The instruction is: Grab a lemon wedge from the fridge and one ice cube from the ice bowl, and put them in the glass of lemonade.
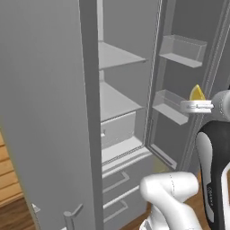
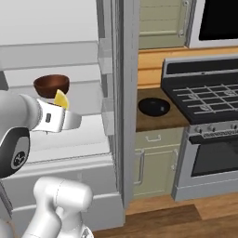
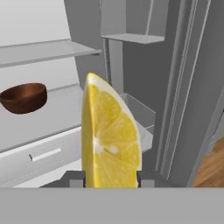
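Lemon retrieval was the step in hand, as we judged it. From the left base view, our gripper carried the small bright yellow lemon wedge, level with the open tall grey fridge door's bins. From the right base view, the shallow black ice bowl lay on the wooden counter well beyond the jaws. In the hand view, the jaws pinched the wedge upright; a brown bowl sat ahead. Next, we reckoned, we needed to find the glass.
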